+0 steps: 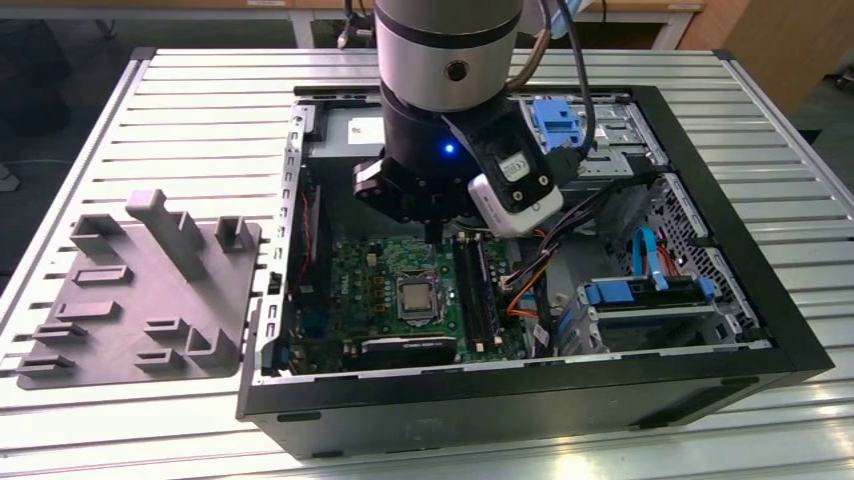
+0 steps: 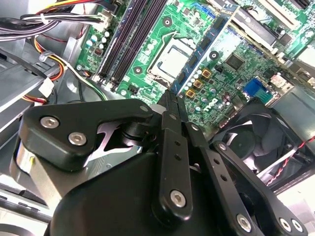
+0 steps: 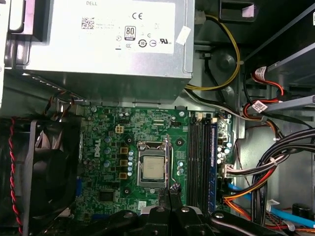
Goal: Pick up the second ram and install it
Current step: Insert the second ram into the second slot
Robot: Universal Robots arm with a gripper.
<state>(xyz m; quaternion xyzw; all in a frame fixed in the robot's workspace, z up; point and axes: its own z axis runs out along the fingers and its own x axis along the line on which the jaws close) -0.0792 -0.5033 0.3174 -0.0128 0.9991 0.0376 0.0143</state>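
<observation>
Ram [image 2: 205,45]: blue stick with dark chips, clamped at the pincer [image 2: 173,96] tips and hanging above the board [image 2: 231,64], clear of it. In the second wrist view it runs out from the fingertips and lies roughly parallel to the slots [image 2: 129,39]. It sits over the CPU [image 2: 170,59] area, not in any slot.

Pincer narrow, both fingers pressed together on the ram's edge. In the first wrist view the pincer [image 3: 170,189] tips sit just beside the CPU [image 3: 153,167], with the slots [image 3: 199,157] close by. One slot carries a seated stick [image 3: 213,152], also blue.

Arm [image 1: 447,60] comes straight down into the open case [image 1: 534,395], wrist vertical, pincer [image 1: 430,232] pointing down at the far end of the board [image 1: 367,290]. The slots [image 1: 477,285] are just to the exterior view's right of the tips.

Fan [image 2: 256,142] is near the board edge, and the power supply [image 3: 108,44] lies past the board. The case lies on its side on the desk [image 1: 200,110]. A gray holder [image 1: 140,290] is on the desk, at the exterior view's left, well apart from the pincer.
</observation>
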